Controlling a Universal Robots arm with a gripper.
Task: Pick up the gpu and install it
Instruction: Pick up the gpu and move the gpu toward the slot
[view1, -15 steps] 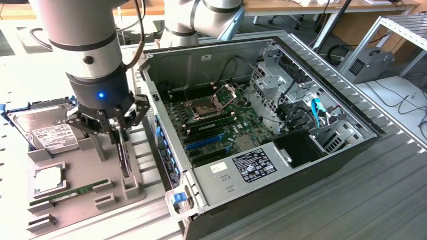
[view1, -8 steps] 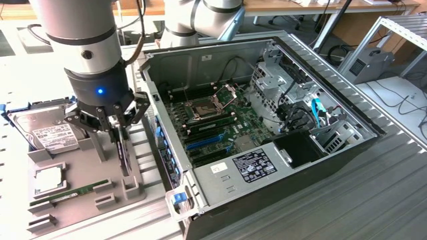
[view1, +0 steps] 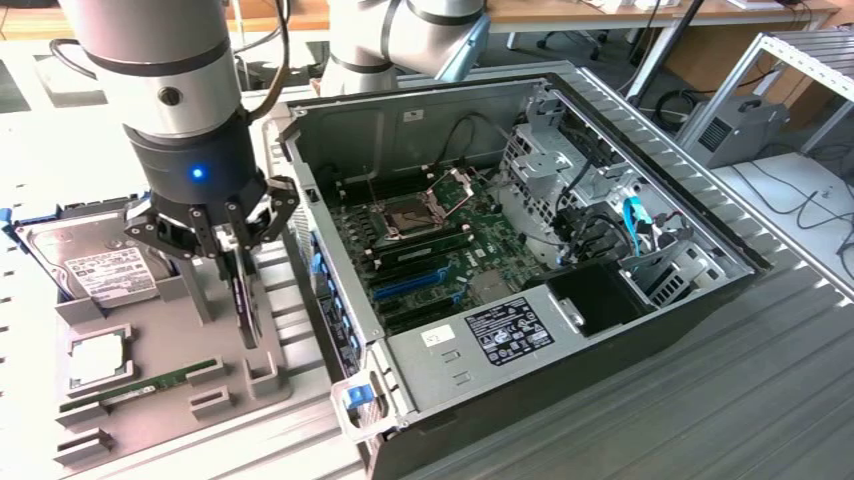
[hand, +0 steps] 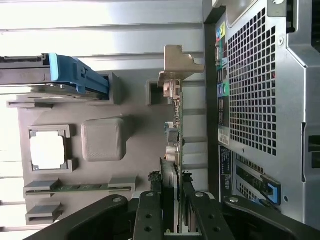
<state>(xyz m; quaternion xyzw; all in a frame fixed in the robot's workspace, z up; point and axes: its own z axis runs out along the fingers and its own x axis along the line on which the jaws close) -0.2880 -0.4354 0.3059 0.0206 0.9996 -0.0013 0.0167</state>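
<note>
The gpu (view1: 246, 300) stands on edge as a thin dark card over the grey parts tray (view1: 160, 330), just outside the computer case's wall. My gripper (view1: 230, 250) comes down from above, its fingers shut on the card's upper edge. In the wrist view the gpu (hand: 176, 145) runs edge-on away from my gripper (hand: 172, 220), a black finger (hand: 149, 215) on each side of it. Its silver end bracket (hand: 176, 65) is at the far end. Whether the card's lower edge still sits in the tray's slot I cannot tell.
The open computer case (view1: 667, 300) lies on its side at the exterior view's right, motherboard (view1: 427, 250) facing up. Its perforated rear panel (hand: 260, 90) is close beside the card. The tray also holds a hard drive (view1: 100, 265), a CPU (view1: 96, 360) and a RAM stick (view1: 160, 382).
</note>
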